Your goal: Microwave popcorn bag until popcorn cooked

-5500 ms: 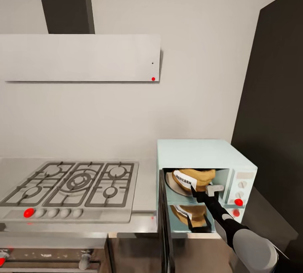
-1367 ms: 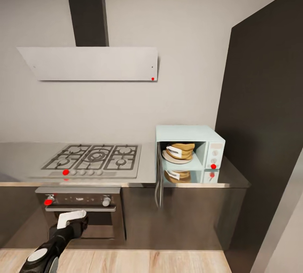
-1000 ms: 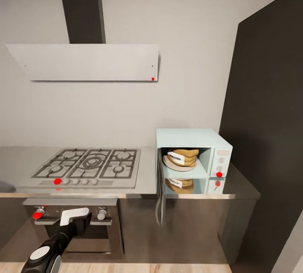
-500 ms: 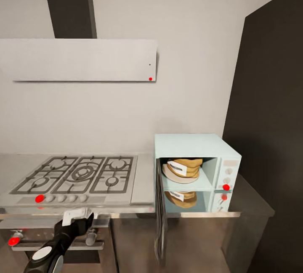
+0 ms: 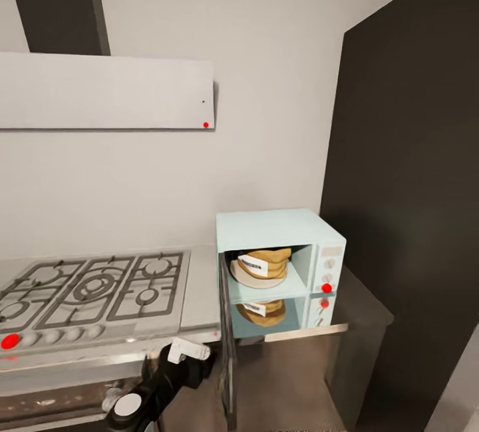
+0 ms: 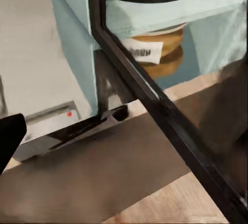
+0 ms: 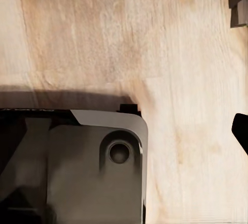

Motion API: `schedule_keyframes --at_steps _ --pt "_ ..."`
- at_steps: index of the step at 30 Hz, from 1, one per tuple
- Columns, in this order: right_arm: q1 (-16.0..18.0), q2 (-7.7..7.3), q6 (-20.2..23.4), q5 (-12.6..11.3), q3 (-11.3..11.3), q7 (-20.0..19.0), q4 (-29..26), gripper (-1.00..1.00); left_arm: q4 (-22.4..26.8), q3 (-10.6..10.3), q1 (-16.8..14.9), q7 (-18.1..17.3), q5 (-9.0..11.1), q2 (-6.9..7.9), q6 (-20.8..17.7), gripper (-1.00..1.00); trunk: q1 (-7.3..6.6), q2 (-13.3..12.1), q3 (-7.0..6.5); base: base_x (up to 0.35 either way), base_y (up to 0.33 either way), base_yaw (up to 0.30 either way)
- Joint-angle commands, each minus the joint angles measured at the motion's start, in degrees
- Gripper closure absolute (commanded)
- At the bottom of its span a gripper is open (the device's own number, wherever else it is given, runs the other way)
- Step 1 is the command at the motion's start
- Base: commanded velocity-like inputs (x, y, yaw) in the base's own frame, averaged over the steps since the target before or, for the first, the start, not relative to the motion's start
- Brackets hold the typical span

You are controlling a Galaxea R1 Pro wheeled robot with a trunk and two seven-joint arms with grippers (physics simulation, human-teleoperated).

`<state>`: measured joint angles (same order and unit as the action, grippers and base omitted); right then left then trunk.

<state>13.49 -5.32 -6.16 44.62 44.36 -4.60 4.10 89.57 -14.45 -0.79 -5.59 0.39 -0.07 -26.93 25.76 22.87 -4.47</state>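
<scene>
Closing the microwave [image 5: 283, 230] looks like the step in hand: the popcorn bag [image 5: 263, 262] already sits inside it on the round turntable plate, its white label facing out, and the door [image 5: 226, 339] stands swung wide open, seen almost edge-on from the head camera. The microwave stands on the countertop [image 5: 199, 292] just beside the gas hob [image 5: 93, 289], with the tall dark cabinet [image 5: 406, 219] on its other side.

The left gripper [image 5: 189, 359] hangs just beside the outer face of the door, below the countertop's front edge. Whether its fingers are parted or pressed together I cannot tell; it grasps nothing that shows. From the left wrist camera the door's dark frame [image 6: 155, 100] runs slantwise close ahead, with the bag's label [image 6: 142, 48] beyond it inside the cavity.

To do this well, I would press the flat of the gripper against the door's outer face near its free edge, far from the hinge, and sweep it round towards the microwave in one arc, following the hinge and not pushing straight in. A push too near the hinge, or a hard shove, could slide the light microwave along the countertop. Watch that the bag does not stick out past the sill.

The right wrist camera looks down on wooden floor [image 7: 103, 32] and part of the robot's own base.
</scene>
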Motion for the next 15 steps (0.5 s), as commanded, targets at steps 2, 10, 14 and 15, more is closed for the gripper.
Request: schedule_keyframes --at_steps 2,10,14,15 --pt "0.04 -0.07 -0.26 0.12 0.29 0.0 0.21 -1.0 0.07 -0.45 -0.01 -2.01 -0.04 -0.06 -0.31 -1.0 0.03 0.05 0.03 0.0 0.0 -0.286" --pt "0.05 -0.05 -0.26 0.13 0.29 0.03 0.21 -1.0 0.04 -0.92 -0.01 -3.45 -0.04 -0.53 -0.24 -1.0 0.03 0.05 0.03 0.0 0.0 -0.28" --pt "0.06 -0.06 -0.26 0.14 0.29 0.03 0.21 -1.0 0.07 -0.93 -0.01 -3.46 -0.04 -0.7 -0.19 -1.0 0.03 0.05 0.03 0.0 0.0 -0.262" --pt "0.07 -0.05 -0.26 0.14 0.29 0.03 0.21 -1.0 0.08 -0.93 -0.01 -3.46 -0.04 -1.15 -0.15 -1.0 0.03 0.05 0.03 0.0 0.0 -0.258"
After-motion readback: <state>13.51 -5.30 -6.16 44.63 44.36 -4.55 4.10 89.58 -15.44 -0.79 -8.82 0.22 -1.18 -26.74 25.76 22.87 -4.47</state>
